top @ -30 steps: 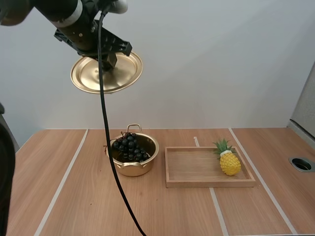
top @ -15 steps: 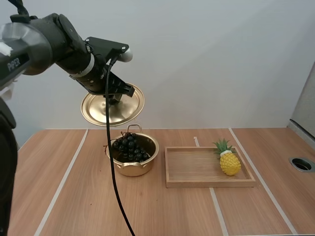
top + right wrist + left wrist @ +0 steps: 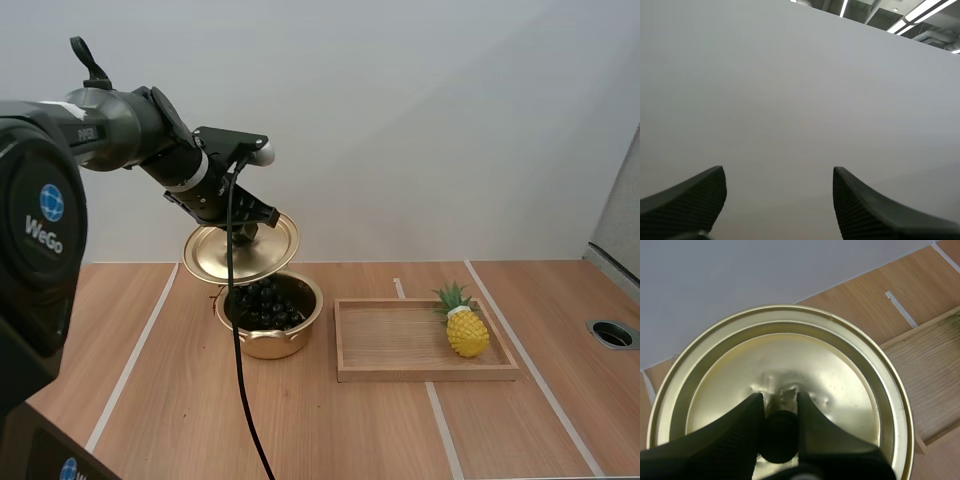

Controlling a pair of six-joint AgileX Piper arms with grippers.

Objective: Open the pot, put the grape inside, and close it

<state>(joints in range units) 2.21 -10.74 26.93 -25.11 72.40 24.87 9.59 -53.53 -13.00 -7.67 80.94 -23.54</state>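
Item one: our left end effector (image 3: 246, 231), reaching in from the left of the high view, is clenched on the dark knob (image 3: 778, 433) of the brass-coloured lid (image 3: 240, 255); in the left wrist view its two black fingers (image 3: 742, 425) pinch the knob from either side at the centre of the lid's top face. Item two: the lid is off the surface (image 3: 330, 430), tilted, and hangs just above the rear-left part of the pot (image 3: 270, 340); in the high view its lower edge overlaps the pot's back rim, and we cannot tell whether the two touch. Item three: the pot, same brass colour, stands upright on the surface left of centre, uncovered. Item four: the bunch of dark grapes (image 3: 266, 300) lies inside the pot, partly screened by the lid's edge. Item five: a wooden tray (image 3: 395, 340) lies flat just to the right of the pot, apart from it. Item six: a yellow pineapple (image 3: 467, 328) with a green crown rests at the right end of the tray. Item seven: our right end effector (image 3: 778, 172) is released, its fingers standing well apart with ribbed inner faces turned to each other, nothing between them, facing a plain grey wall.
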